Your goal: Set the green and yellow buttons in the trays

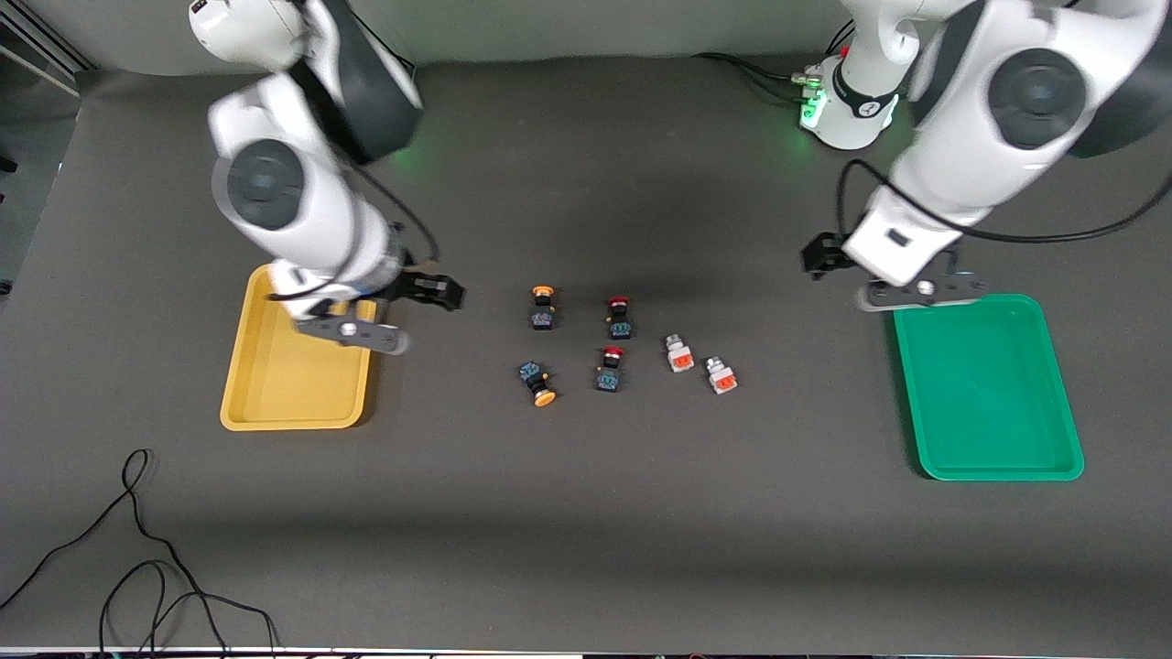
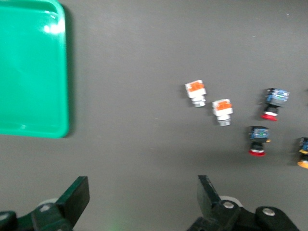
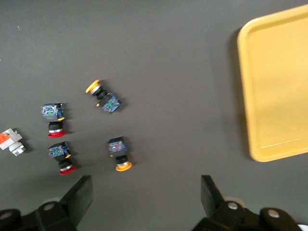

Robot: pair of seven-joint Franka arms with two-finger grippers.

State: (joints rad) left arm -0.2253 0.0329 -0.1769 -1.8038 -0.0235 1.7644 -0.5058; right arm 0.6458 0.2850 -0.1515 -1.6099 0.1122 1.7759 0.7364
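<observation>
Dark grey matting covers the surface (image 1: 586, 513), and I can read no brand, label or writing on any part from here. The yellow tray (image 1: 275, 384) lies toward the right arm's end, the green tray (image 1: 998, 403) toward the left arm's end, both with raised rims and rounded corners and nothing inside. Between them, well apart from either rim, the small switches cluster: one yellow-capped button (image 1: 542, 307) farther from the front camera, a second yellow-capped button (image 1: 538, 383) nearer it, two red-capped switches (image 1: 619, 318) beside them, and two white-bodied buttons (image 1: 678, 353) with orange patches toward the green tray. My right claw (image 1: 366, 334) hangs over the yellow tray's edge, fingers (image 3: 79, 197) spread wide, pinching nothing. My left claw (image 1: 920, 291) hangs just over the green tray's rim nearest the robots, fingers (image 2: 77, 197) likewise spread and holding nothing. Bare matting stretches wide on all sides of the cluster; loose black cables (image 1: 137, 567) lie near the surface's front edge, well apart from the yellow tray.
</observation>
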